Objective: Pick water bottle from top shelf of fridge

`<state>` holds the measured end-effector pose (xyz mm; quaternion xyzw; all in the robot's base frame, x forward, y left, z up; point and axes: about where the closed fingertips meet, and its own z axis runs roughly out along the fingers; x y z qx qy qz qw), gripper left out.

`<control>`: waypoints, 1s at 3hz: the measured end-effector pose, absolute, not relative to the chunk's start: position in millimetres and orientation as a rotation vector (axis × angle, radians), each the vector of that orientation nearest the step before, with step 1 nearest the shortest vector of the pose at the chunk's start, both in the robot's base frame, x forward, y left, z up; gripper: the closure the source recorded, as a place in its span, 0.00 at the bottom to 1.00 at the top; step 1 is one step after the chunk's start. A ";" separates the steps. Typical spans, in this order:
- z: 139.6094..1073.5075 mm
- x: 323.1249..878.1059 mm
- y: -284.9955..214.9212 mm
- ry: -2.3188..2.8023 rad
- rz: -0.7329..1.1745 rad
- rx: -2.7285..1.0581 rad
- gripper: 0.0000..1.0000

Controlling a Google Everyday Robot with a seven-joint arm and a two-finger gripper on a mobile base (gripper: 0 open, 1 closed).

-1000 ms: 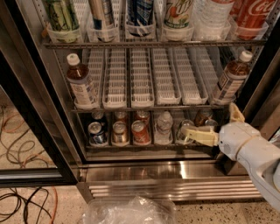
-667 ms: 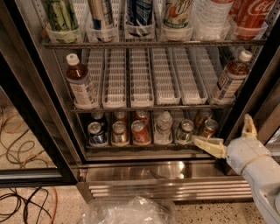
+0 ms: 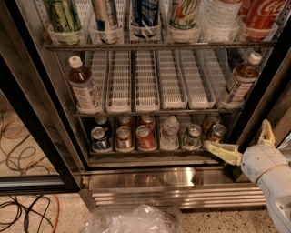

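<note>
Nothing picked yet. The water bottle (image 3: 219, 16) sits in its lane cup (image 3: 218, 34) on the top shelf (image 3: 150, 46), second lane from the right, between a tall pale can (image 3: 185, 13) and a red cola bottle (image 3: 263, 13). We only see its lower ribbed body; the cap is cut off at the top edge.

The gripper (image 3: 237, 135) is low on the right, level with the bottom rack (image 3: 150, 153) of the fridge (image 3: 182, 178). It's just beside the cans (image 3: 217, 132) there, well below the target. Fingers are spread wide with nothing between them.

The racks are exposed, so access looks done. What we judge is left:
- raise the arm past two racks
- line up with the bottle's lane
- close on the ribbed body
- draw it out over the cup lip

Basically the whole grasp remains.
</note>
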<state>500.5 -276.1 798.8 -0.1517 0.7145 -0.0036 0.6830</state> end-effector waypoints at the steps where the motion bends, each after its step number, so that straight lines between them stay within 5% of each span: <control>1: 800.0 498.6 -263.5 1.582 0.030 -0.406 0.00; 3: 817.4 474.1 -215.6 1.487 0.110 -0.584 0.00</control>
